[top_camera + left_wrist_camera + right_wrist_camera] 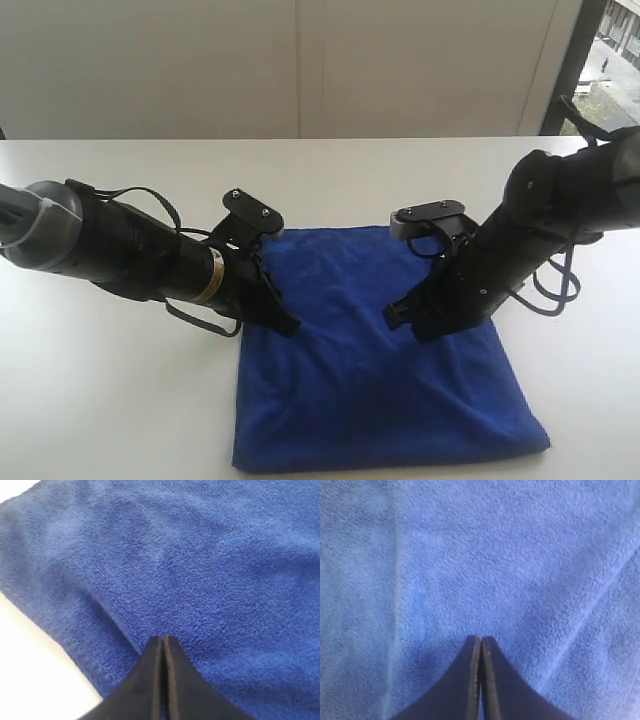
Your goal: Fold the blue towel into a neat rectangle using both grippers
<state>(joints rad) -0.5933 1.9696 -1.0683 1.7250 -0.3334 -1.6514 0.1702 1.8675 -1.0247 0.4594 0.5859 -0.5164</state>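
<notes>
While both arms reach down onto the cloth: left gripper (pixel 285 325), jaws pressed together on the cloth, tip at the left edge of the blue towel (pixel 370 390). The towel lies flat by the front edge of the table (pixel 120 400). Right gripper (pixel 405 320), jaws likewise together, sits mid-cloth. Advised: smooth outward evenly and square the edges.

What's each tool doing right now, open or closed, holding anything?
Left tool: closed, tip down at the blue towel, cloth pinched.
Right tool: closed, also at the towel, nothing visibly pinched.
</notes>
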